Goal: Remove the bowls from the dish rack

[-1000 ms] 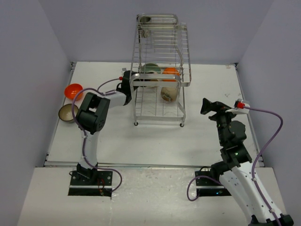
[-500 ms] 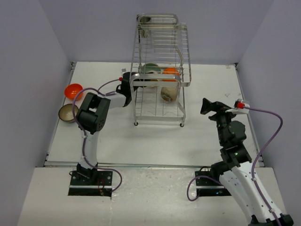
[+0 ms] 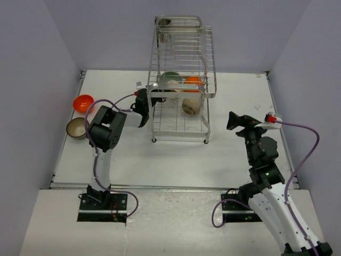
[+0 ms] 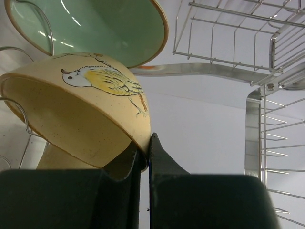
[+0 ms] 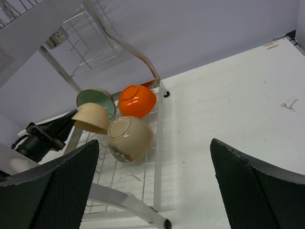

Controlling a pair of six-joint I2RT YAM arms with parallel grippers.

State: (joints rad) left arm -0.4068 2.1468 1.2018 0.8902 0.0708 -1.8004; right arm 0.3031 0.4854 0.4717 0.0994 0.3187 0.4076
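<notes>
Found the dish rack by the far edge of the table, mid-unload, holding a mint bowl, an orange bowl and a beige bowl, with two bowls at the left edge. Noted the left gripper pinched narrow on the rim of the cream bowl inside it, the right gripper spread wide. Judged next: set the cream bowl down in the rack, let go.

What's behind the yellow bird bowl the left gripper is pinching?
A green bowl sits right behind the yellow bowl, its lower edge covered; whether they touch can't be seen.
</notes>
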